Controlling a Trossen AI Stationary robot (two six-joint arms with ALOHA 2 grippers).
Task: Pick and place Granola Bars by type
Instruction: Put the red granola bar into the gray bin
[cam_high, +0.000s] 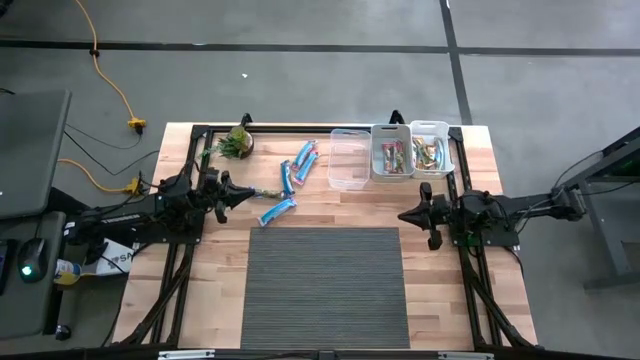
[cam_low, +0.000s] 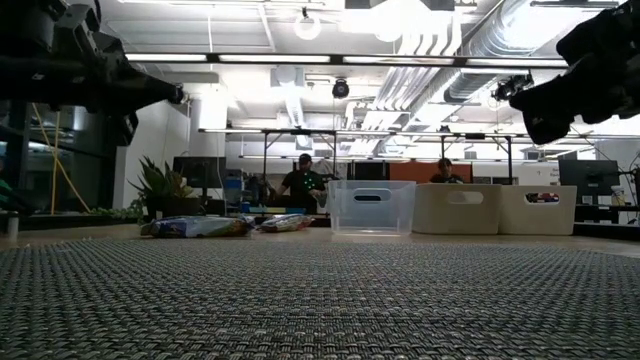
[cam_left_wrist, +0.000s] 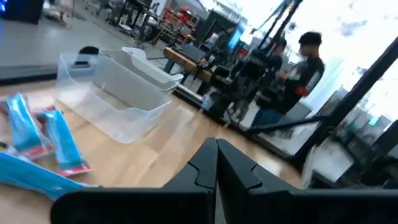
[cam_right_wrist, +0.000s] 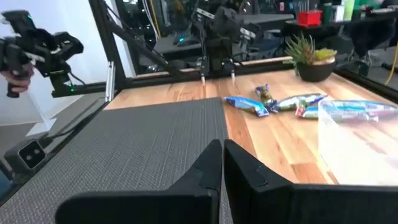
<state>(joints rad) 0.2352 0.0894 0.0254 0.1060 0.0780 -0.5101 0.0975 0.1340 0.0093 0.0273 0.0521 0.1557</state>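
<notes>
Several blue granola bars (cam_high: 288, 180) lie flat on the wooden table left of the bins, one of them (cam_high: 277, 211) by the mat's far left corner. More bars lie in the middle bin (cam_high: 392, 156) and the right bin (cam_high: 430, 152). The clear bin (cam_high: 349, 160) holds nothing that I can see. My left gripper (cam_high: 252, 194) hangs shut above the table, just left of the blue bars (cam_left_wrist: 61, 138). My right gripper (cam_high: 403, 213) hangs shut at the mat's far right corner, on the near side of the bins. Neither touches anything.
A grey ribbed mat (cam_high: 325, 285) covers the table's near middle. A small potted plant (cam_high: 238, 142) stands at the far left. The three bins stand in a row along the far edge. Beyond the table, people (cam_low: 303, 178) are in the room.
</notes>
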